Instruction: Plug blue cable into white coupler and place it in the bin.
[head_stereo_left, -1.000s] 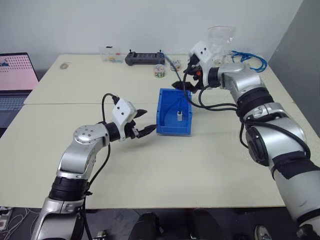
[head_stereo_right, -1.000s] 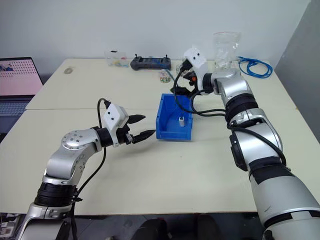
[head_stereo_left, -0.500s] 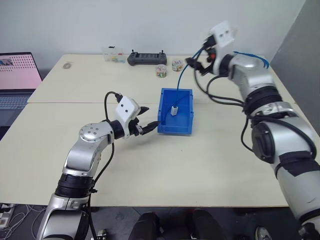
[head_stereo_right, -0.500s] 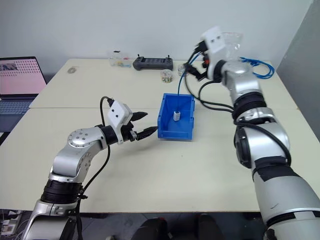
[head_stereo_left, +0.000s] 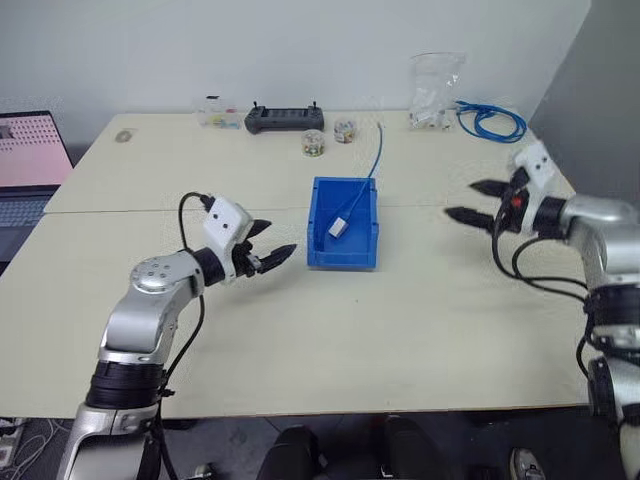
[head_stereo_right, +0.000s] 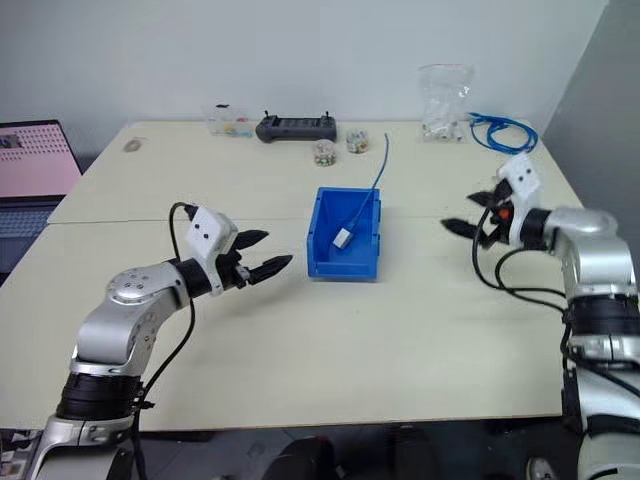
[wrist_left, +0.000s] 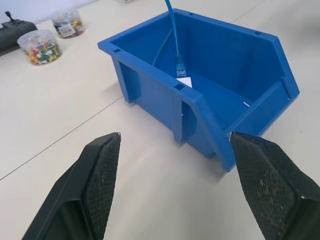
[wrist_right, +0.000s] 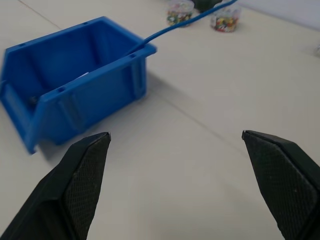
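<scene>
The blue bin stands at the table's middle. Inside it lies the white coupler with the blue cable plugged into it. The cable slants up over the bin's back rim and ends in the air behind. My left gripper hovers open just left of the bin, pointing at its side wall, with nothing between the fingers. My right gripper stands open and empty well to the right of the bin, pointing toward it. The right wrist view shows the bin and the cable at a distance.
Two small jars of coloured pins stand behind the bin. A black controller and a clear box sit at the back edge. A plastic bag and a coiled blue cable bundle lie back right. A laptop is far left.
My right gripper let go of the blue cable and swung down and away to the right of the bin. The cable and coupler now rest in the bin. My left gripper drew slightly left.
</scene>
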